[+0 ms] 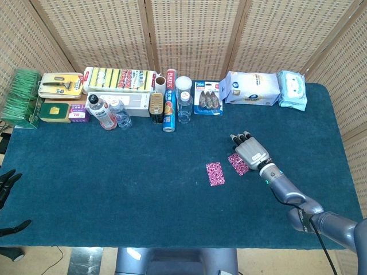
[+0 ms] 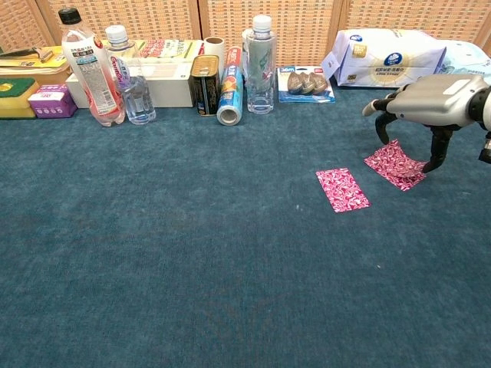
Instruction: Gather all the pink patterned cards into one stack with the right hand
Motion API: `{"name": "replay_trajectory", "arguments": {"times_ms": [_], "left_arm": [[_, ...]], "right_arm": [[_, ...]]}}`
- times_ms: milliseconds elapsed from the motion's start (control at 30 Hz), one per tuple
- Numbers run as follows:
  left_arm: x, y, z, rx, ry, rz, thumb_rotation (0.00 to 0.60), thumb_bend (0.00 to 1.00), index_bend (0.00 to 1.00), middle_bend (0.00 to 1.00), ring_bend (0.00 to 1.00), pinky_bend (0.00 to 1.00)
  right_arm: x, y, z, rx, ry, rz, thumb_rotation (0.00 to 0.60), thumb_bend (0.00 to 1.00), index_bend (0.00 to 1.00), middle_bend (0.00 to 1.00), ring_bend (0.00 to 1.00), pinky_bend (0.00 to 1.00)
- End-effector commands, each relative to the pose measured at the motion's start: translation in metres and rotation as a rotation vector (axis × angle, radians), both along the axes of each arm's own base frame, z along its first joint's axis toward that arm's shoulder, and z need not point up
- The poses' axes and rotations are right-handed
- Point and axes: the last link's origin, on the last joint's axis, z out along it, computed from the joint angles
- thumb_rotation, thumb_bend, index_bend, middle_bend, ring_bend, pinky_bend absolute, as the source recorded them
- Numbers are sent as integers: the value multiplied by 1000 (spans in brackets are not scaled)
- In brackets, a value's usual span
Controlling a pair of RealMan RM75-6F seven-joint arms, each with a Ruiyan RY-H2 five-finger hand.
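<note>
Two lots of pink patterned cards lie on the blue cloth right of centre. A single card (image 1: 215, 173) (image 2: 342, 189) lies flat to the left. A second pink card or small stack (image 1: 237, 164) (image 2: 394, 163) lies a little to its right, turned at an angle. My right hand (image 1: 250, 150) (image 2: 430, 100) hovers just above that second lot. Its fingers are spread and point down, their tips around the cards' edges, and it pinches the top card, bending it up between finger and thumb. Only the dark fingers of my left hand (image 1: 7, 180) show, apart and empty, at the table's far left edge.
Along the back edge stand bottles (image 2: 92, 69), a can (image 2: 205, 84), a lying tube (image 2: 229, 96), sponge packs (image 1: 120, 79), wipes packs (image 1: 252, 89) and small boxes (image 1: 57, 112). The table's right edge runs close behind my right arm.
</note>
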Motion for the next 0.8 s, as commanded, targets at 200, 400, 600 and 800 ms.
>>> {"name": "replay_trajectory", "arguments": {"times_ms": [200,400,600,800], "left_arm": [[0,0,0,0,0,0,600,84,0,0,0,0],[0,0,0,-1,0,-2,600,83,0,0,0,0],[0,-1,1,4,-3,-1,600,83,0,0,0,0],[-1,-1,2,6,-4,-1,600,83,0,0,0,0]], "right_arm": [[-1,1,2,-5,-8,-3,600,95,306,84,149,131],[-1,3,0,0,-5,1,600,95,302,84,149,130],[0,3,-2,0,-6,5,600,96,262,83,149,130],[-1,4,-3,6,1,10,600,96,243,82,149,130]]}}
